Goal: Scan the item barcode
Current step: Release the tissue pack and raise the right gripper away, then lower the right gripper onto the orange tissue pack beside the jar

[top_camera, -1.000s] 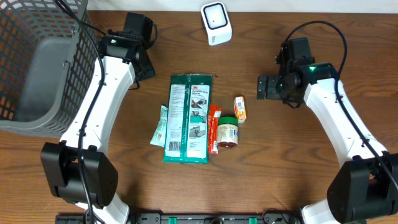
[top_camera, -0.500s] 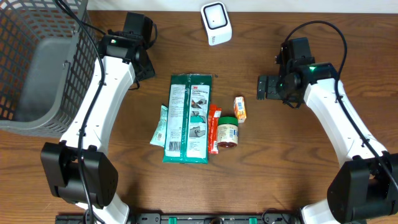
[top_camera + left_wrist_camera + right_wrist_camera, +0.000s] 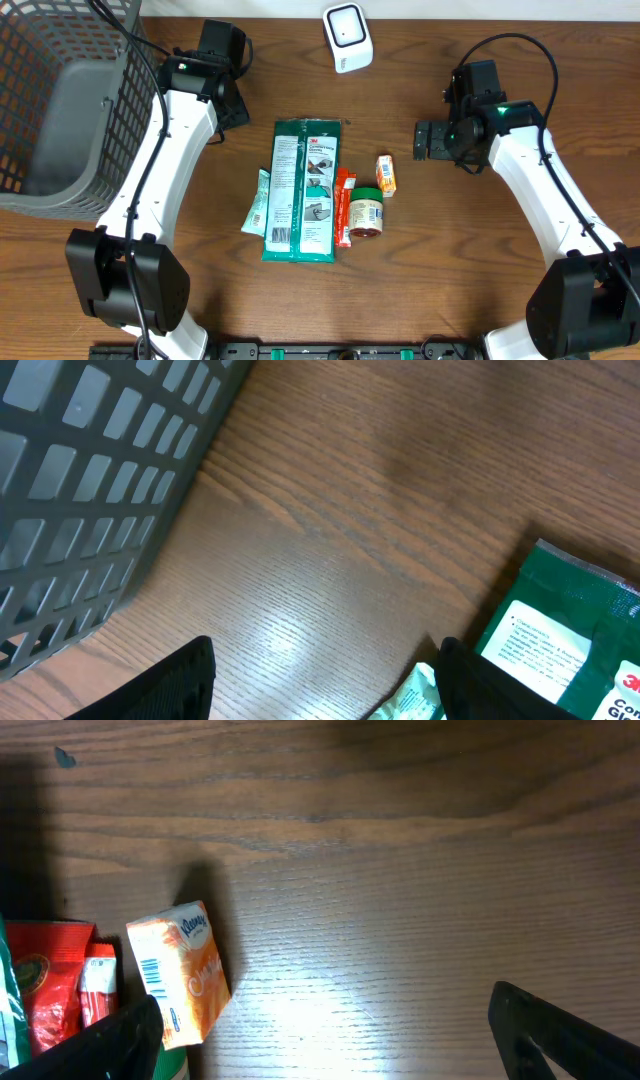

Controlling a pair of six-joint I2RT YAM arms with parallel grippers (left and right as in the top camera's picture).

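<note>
Right fingers (image 3: pixel 560 1030) stand spread wide, holding nothing, over bare desk (image 3: pixel 380 870). The orange tissue pack (image 3: pixel 180 975), barcode showing, lies just beside one fingertip, with red packets (image 3: pixel 50 980) beyond it. Left fingers (image 3: pixel 170 685) are likewise parted and empty, between the grey basket (image 3: pixel 90 480) and the green package (image 3: pixel 570 630). The white scanner (image 3: pixel 347 37) sits well apart from both.

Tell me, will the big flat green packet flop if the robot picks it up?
Probably yes: the big flat green packet looks thin and wide, so it should sag at the ends. Its plastic-looking wrapper may slip in a grip.
</note>
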